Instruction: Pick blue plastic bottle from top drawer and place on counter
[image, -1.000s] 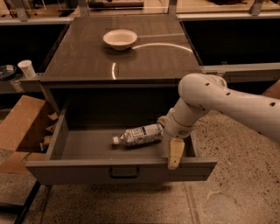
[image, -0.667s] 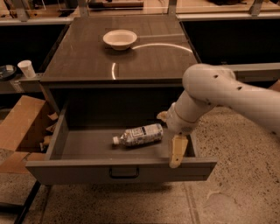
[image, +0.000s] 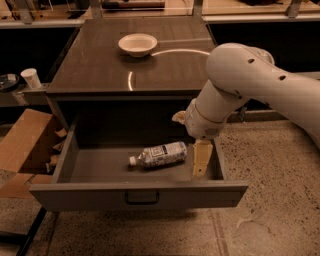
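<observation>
Leftmost, a small white paper cup (image: 31, 77) stands on a low ledge, and below it lies a flattened brown cardboard box (image: 24, 146), just beside the cabinet.

Next comes the wide, shallow grey top drawer (image: 75, 197), pulled fully open, with a small dark bar handle (image: 142, 198) at the middle of its front panel. Inside it, near the middle of the floor, a small clear plastic bottle (image: 161, 154) lies on its side, its white cap (image: 132, 161) pointing left. Its label is white with dark print, but none of the writing can be read.

Above the drawer, the glossy dark grey-brown rectangular surface (image: 95, 65) shows curved light reflections and carries a shallow round white bowl (image: 137, 44) toward its back.

Further right, the tan end effector (image: 201, 162) hangs down into the drawer, just beside the bottle's base on its right. It holds nothing. Whether it touches the bottle cannot be told, but it is open. It hangs from the thick white rounded robot arm (image: 250, 80), which reaches in from the right edge over the speckled floor.
</observation>
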